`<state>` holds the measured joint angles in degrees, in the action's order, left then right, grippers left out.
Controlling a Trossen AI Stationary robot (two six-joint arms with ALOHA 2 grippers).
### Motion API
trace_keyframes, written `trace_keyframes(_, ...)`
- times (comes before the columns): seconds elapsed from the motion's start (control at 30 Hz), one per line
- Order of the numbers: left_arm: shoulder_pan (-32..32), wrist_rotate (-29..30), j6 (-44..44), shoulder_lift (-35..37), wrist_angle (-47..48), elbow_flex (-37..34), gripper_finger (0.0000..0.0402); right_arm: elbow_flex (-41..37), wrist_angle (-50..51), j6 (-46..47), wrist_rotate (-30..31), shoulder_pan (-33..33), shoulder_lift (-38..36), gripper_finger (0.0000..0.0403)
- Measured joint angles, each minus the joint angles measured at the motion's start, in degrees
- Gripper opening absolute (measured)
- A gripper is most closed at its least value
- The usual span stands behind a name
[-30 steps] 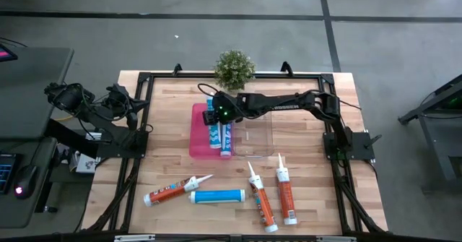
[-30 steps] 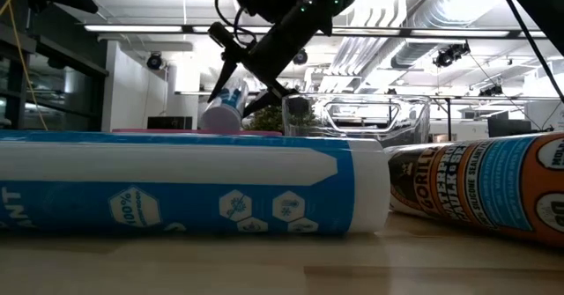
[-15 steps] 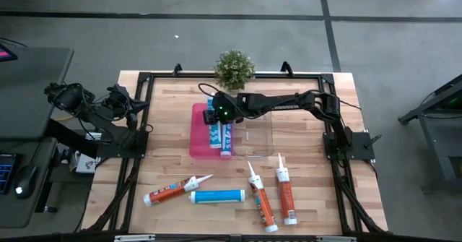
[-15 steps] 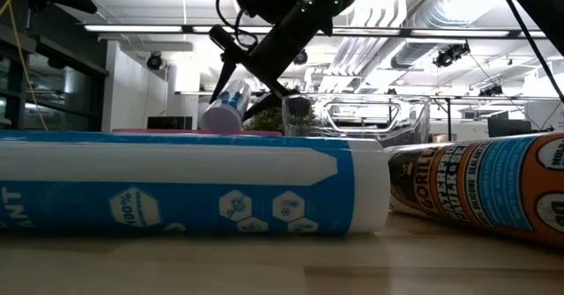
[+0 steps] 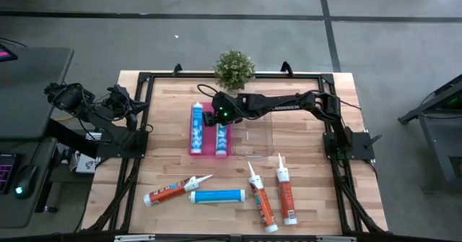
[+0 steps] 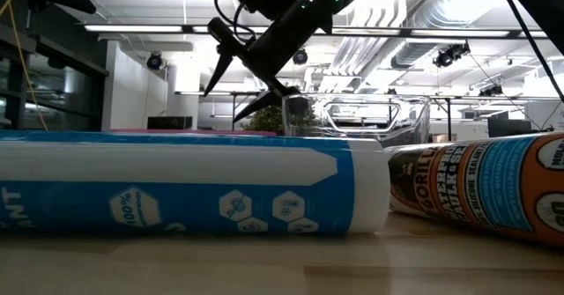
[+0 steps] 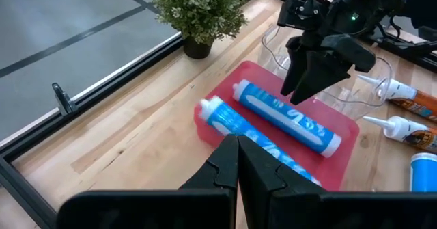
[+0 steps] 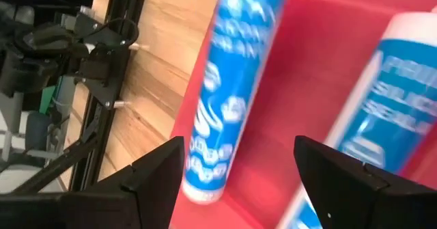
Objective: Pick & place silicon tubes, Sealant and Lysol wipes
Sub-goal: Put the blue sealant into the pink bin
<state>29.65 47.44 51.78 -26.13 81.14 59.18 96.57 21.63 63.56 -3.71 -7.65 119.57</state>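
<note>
Two blue silicone tubes [image 5: 195,126] lie side by side in the pink tray [image 5: 206,150], one near its left wall, the other [image 5: 221,136] toward the clear bin [image 5: 254,137] next to it. We have the right gripper [image 5: 214,117] hanging just above the far end of that second tube, fingers spread and holding nothing (low view shows both fingertips wide apart in the air, right wrist view shows tray and tubes between them). Left gripper [image 7: 238,162] is parked off the table's left edge, fingers pressed together, idle. Still on the wood near the front edge: an orange sealant tube [image 5: 172,191], a blue tube [image 5: 216,196], and two more orange sealant tubes [image 5: 261,200] and [image 5: 286,196] lying roughly parallel. We see no Lysol wipes in any view. Our read: two tubes placed, four to go. Risks from here: the open fingers sit low over the tray, so a sideways retreat could clip a tube and roll it, or catch the tray wall and shove the tray toward the plant [image 5: 234,68]; lifting straight up first avoids that. Tubes are round and slick, so a grip off-centre or near the nozzle may let one pivot or slip. The two orange tubes lie close together, so a finger coming down between them could knock the neighbour. Tray room is also getting tight for more.
</note>
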Motion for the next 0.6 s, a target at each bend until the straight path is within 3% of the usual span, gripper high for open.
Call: trace_keyframes(0.6, 0.0, -0.13, 0.96, 0.0, 0.0, 0.0, 0.0, 0.11, -2.13, -11.92, -3.77, 0.64, -2.02, 0.027)
